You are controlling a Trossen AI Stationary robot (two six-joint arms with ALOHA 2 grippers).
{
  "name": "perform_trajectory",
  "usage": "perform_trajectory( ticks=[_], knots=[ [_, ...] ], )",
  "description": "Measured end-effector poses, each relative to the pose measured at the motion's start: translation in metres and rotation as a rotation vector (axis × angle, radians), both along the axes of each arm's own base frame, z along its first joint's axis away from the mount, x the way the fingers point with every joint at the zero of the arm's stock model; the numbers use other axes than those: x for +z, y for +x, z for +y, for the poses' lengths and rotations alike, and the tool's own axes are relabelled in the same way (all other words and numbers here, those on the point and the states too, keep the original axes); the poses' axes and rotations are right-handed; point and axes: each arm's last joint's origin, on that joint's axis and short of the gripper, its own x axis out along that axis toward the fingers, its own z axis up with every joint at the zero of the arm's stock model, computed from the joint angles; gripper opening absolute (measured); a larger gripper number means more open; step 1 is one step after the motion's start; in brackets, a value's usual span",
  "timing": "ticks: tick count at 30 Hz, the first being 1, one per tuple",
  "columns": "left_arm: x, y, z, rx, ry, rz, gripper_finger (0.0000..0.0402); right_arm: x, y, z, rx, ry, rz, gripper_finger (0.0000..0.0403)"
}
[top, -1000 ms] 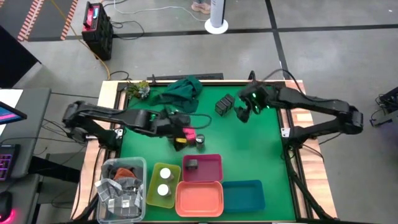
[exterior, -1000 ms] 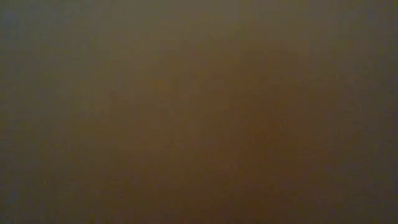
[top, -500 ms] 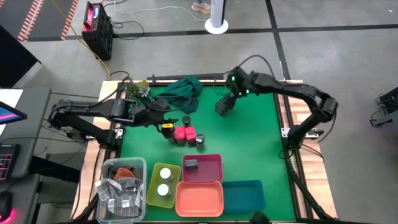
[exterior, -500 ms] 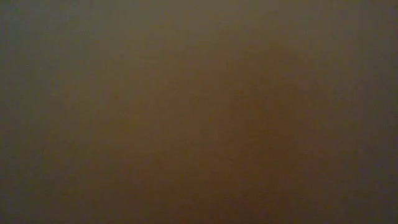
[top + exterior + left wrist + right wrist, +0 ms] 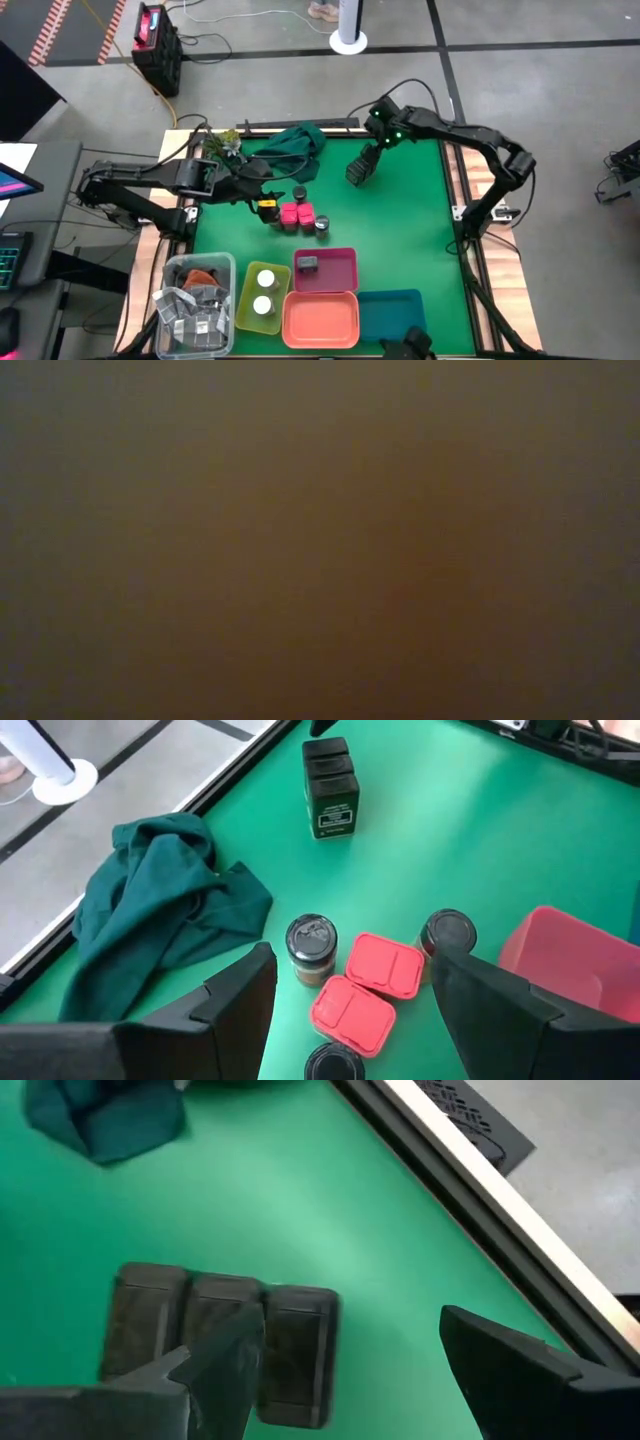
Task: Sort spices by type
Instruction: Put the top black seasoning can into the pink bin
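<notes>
Right gripper is held over the row of three dark grey square boxes at 1 o'clock on the table, fingers spread wide, nothing gripped. Left gripper is poised at 10 o'clock, fingers wide and empty, before two pink blocks and three dark round jars clustered mid-table. Two white-lidded jars are seen in the yellow tray, one grey box in the pink tray. Low view is blank.

Low view: uniform dim brown blur, nothing discernible.
</notes>
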Motion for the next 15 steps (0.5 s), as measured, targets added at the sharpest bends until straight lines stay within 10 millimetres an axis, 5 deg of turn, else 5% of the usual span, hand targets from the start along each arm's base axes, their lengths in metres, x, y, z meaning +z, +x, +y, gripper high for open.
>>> perform_trajectory(
  ticks=[15],
  knots=[
    [0.000,0.000,-0.001,-0.015,-0.014,0.003,0.0254,-0.020,0.016,-0.018,-0.010,-0.007,-0.015,0.0324]
  ],
)
